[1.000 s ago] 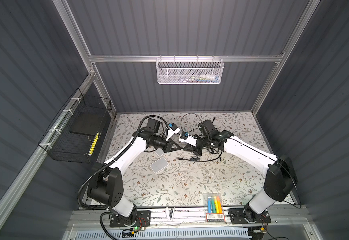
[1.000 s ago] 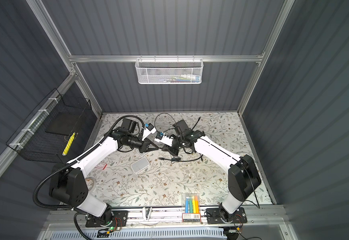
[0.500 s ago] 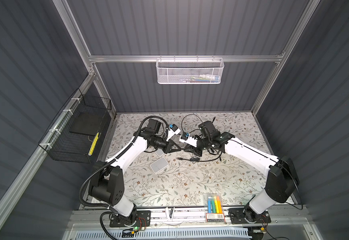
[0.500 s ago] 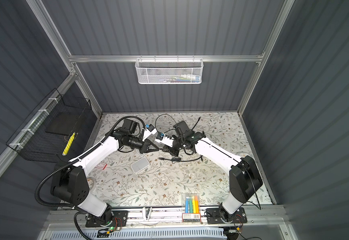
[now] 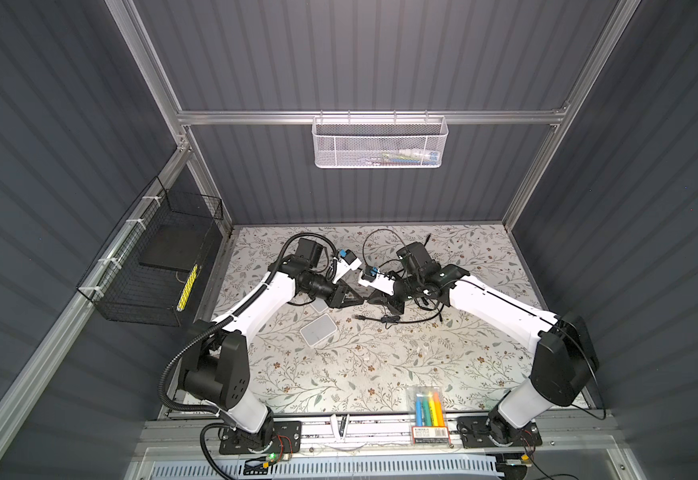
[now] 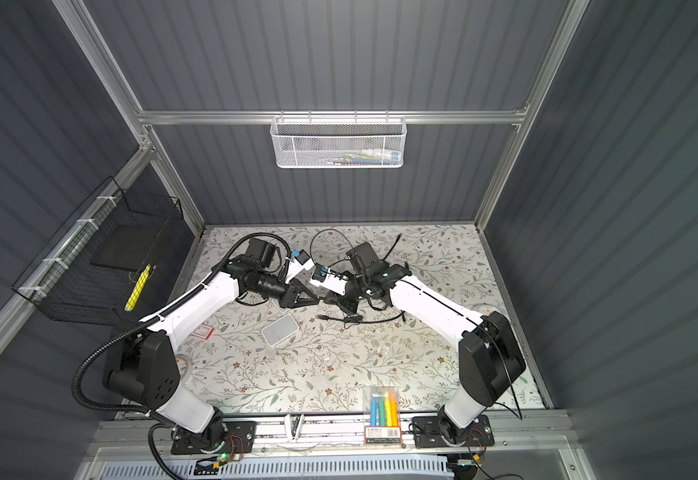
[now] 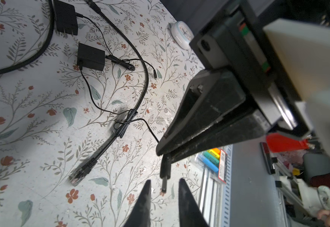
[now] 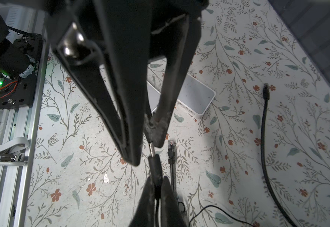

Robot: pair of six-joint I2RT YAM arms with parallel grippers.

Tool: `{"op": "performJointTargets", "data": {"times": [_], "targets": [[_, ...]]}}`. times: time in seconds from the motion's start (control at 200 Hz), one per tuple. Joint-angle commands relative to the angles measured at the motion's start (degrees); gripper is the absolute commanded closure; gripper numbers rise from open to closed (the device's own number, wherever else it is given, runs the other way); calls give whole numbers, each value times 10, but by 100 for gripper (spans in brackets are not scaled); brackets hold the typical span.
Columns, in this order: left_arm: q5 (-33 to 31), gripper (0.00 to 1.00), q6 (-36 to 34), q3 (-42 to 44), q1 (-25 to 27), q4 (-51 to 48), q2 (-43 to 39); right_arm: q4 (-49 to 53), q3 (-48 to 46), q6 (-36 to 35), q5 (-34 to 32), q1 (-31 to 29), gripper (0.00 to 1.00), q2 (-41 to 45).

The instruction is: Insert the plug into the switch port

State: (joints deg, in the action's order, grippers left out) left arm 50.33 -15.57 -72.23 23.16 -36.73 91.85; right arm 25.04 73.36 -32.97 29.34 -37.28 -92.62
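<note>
At the front edge of the counter lies a clear pack of coloured markers; further in, left of middle, the white switch lies flat on the floral surface, and the right wrist view shows a row of ports along one side. Just past it a black network connector lies loose on the counter; two black power adapters with thin leads lie near it. Beyond these the two arms meet tip to tip. The right tool is clenched on the black barrel of the plug, the metal pin pointing at the other arm; the left tool is released, its two fingers standing apart with the pin between their ends. Whether either finger touches the pin I cannot tell. The plug is clear of the switch, held in the right tool alone. On the far wall hangs a white mesh basket.
</note>
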Motion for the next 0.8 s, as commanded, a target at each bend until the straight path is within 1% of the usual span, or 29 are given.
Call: {"op": "performJointTargets", "data": {"times": [0.0,0.07,0.1,0.135,0.155,0.195,0.205,0.215,0.23,0.235,0.285,0.335,0.345,0.35,0.36,0.375,0.485,0.56,0.595,0.605,0.635,0.685,0.795], "targets": [[-49,62,34,11,-9,34,-30,-1,-7,8,-6,-3,100,10],[-129,59,58,25,-18,52,-48,-5,-14,13,-42,-3,100,4],[-174,58,64,30,-20,52,-54,-7,-18,15,-67,-3,100,1],[-231,54,67,36,-21,50,-59,-11,-22,20,-93,-2,100,-3],[-260,53,66,38,-21,44,-59,-13,-23,24,-123,0,100,-6],[-287,50,49,34,-21,12,-57,-14,-26,31,-144,6,100,-10],[-293,47,44,32,-21,5,-55,-15,-27,35,-147,8,100,-11],[-300,40,39,32,-21,-2,-54,-16,-27,37,-150,9,100,-12],[-309,32,33,30,-22,-9,-51,-20,-28,42,-155,12,100,-13],[-320,30,32,30,-22,-11,-51,-21,-29,44,-156,13,100,-13],[-380,27,21,25,-22,-32,-37,-24,-35,61,-155,23,100,-9],[-439,25,13,19,-22,-44,-20,-60,-48,72,-142,33,100,-1],[-450,11,13,18,-22,-45,-16,-63,-50,73,-140,34,100,1],[-453,7,13,18,-22,-46,-15,-65,-51,73,-139,35,100,2],[-463,3,13,17,-22,-46,-11,-69,-53,75,-137,36,100,3],[-478,1,11,15,-22,-46,-5,-74,-57,76,-133,38,100,6],[-542,0,-5,8,-23,-21,32,-82,-64,73,-124,46,100,15],[-558,0,-39,1,-23,-13,63,-85,-70,77,-110,55,100,22],[-561,0,-66,8,-24,-2,71,-89,-75,81,-108,57,100,26],[-560,0,-79,10,-23,1,73,-91,-77,83,-91,57,100,28],[-560,0,-99,14,-23,13,77,-97,-82,84,-79,58,100,31],[-569,0,-114,15,-28,36,83,-108,-90,90,-69,58,100,37],[-534,0,-141,-14,-36,33,103,-122,-101,103,-48,58,100,43]]}}
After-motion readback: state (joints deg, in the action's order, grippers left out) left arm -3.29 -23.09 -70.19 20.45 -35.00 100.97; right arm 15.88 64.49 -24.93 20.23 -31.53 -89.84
